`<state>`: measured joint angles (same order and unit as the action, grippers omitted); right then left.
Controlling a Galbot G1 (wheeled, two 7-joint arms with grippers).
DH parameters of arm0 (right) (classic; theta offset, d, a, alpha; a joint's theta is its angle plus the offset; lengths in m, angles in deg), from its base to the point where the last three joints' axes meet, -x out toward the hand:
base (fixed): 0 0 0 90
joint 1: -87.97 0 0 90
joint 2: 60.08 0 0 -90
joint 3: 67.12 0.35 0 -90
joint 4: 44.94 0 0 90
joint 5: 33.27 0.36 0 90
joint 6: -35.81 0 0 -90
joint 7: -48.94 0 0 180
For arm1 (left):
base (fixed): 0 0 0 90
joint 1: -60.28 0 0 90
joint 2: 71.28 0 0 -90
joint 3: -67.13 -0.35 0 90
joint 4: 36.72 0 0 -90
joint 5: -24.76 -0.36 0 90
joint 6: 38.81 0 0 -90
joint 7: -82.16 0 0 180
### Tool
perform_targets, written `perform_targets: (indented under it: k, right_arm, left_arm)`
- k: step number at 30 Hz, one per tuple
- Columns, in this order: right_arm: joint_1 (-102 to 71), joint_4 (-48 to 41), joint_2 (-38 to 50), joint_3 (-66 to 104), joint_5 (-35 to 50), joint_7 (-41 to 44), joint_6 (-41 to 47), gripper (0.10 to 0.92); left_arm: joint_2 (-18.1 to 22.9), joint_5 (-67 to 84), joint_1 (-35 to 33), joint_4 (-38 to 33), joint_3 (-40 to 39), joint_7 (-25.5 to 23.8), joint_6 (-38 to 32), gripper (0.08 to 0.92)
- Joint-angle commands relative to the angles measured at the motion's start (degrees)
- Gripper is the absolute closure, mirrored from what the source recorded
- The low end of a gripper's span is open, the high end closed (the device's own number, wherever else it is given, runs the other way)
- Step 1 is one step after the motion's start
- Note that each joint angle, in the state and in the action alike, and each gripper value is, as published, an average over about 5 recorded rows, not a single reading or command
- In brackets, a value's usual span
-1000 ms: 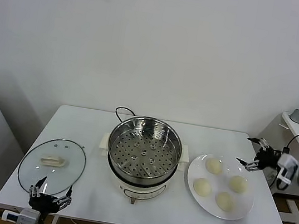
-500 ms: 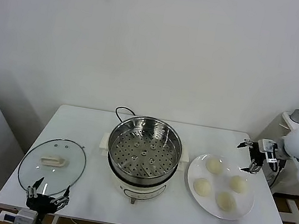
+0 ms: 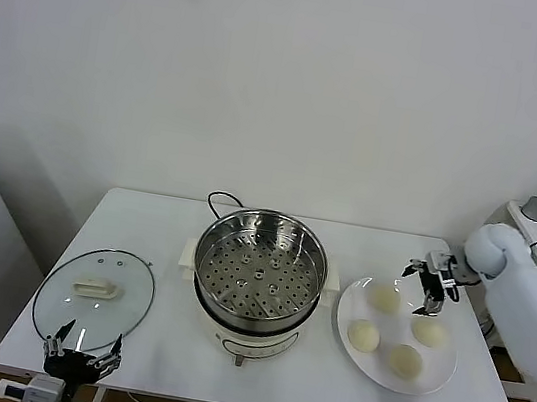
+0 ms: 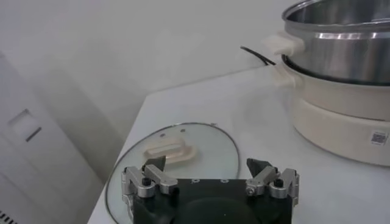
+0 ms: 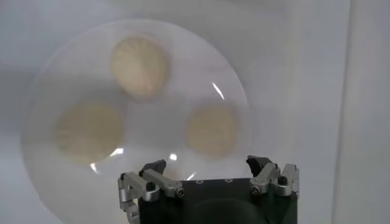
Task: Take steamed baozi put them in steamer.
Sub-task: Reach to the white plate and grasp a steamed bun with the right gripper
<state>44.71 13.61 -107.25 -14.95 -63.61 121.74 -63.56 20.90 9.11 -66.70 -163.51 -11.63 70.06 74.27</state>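
Steel and empty, the steamer sat at the middle of the worktop, its perforated tray bare, while all four steamed baozi were still on the white plate just to its right. What had changed over the last second was the right arm: its claw had swung inward from beyond the worktop's right edge and now hung above the far rim of the plate, close to the rear buns, with its jaws spread wide and nothing between them. The right wrist view looked down on three of the buns (the fourth was mostly hidden behind the claw), so the approach seemed to be lining up for a first pick, though no bun had yet been touched. The left claw waited low at the near-left edge, jaws wide and empty, beside the glass lid. The task stood at its very start.
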Motion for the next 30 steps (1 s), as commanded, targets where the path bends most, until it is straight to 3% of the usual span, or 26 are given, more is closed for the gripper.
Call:
perform_targets:
  k: [1, 19, 30]
  right_arm:
    - [0.4, -4.63, -4.51, -0.67, -4.28, -2.43, -0.8, 0.203]
    - [-0.02, -12.07, -9.07, 0.95, -9.69, -7.03, -2.48, 0.203]
    - [-0.59, -12.32, -9.8, 1.35, -9.62, -8.51, -2.01, 0.203]
  left_arm:
    - [0.05, 0.05, 0.07, 0.04, 0.24, -0.07, 0.01, 0.177]
    - [0.05, 0.09, 0.29, 1.01, 0.41, -0.14, -0.03, 0.177]
    - [0.04, 0.07, 0.61, 1.56, 0.33, -0.23, -0.09, 0.177]
